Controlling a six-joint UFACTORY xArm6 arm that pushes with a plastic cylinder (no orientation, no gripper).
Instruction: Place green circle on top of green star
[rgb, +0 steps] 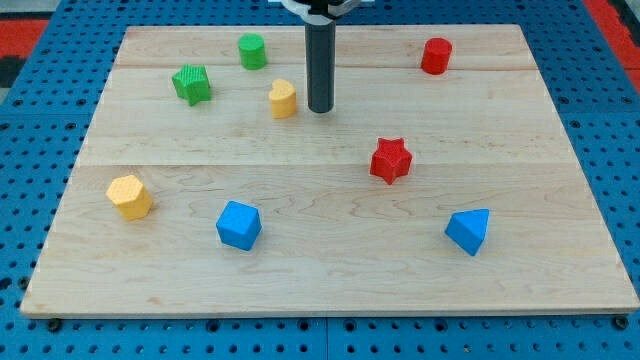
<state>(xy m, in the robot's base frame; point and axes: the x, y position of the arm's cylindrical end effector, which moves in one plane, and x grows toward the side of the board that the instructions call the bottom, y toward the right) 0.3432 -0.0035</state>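
The green circle (252, 51) stands near the view's top, left of centre. The green star (191, 84) lies a little below and to the left of it, a short gap between them. My tip (320, 108) rests on the board to the right of both, just right of a yellow block (283, 99). The tip is well apart from the green circle, lower and to its right.
A red cylinder (436, 56) is at the top right. A red star (390, 160) is right of centre. A yellow hexagon (130, 196) is at the left. A blue block (238, 225) and a blue triangle (469, 231) lie near the bottom. The wooden board (330, 290) ends in blue pegboard.
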